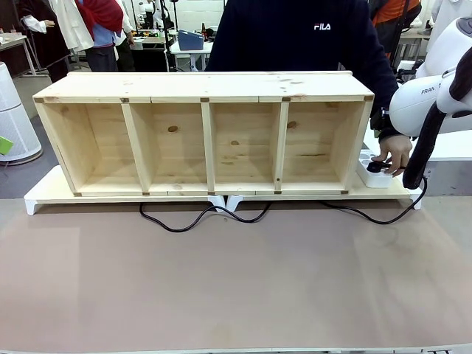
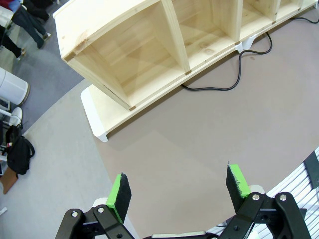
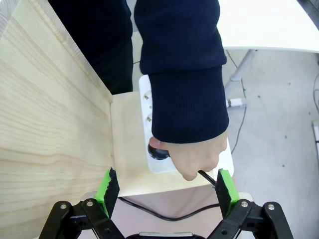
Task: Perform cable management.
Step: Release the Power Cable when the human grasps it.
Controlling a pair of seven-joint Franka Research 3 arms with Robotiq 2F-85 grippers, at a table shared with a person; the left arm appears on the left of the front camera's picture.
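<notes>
The black cable (image 1: pixel 175 229) snakes over the brown mat along the front of the wooden shelf (image 1: pixel 206 88) and rises at the right to a white power strip (image 1: pixel 372 177). A person's hand (image 1: pixel 394 151) rests on the round black plug (image 3: pixel 159 153) seated in the power strip (image 3: pixel 144 99). My right gripper (image 3: pixel 165 186) hovers open just above that hand (image 3: pixel 199 159), holding nothing; a loop of cable (image 3: pixel 169 217) passes below it. My left gripper (image 2: pixel 178 186) is open and empty, high over the mat, well away from the cable (image 2: pixel 209 89).
The four-compartment shelf (image 2: pixel 149 45) stands on a pale board with white feet (image 1: pixel 31 203). The right arm's black hose (image 1: pixel 422 151) hangs beside the power strip. A white table (image 3: pixel 269 25) is behind the person. Broad brown mat (image 1: pixel 236 287) lies in front.
</notes>
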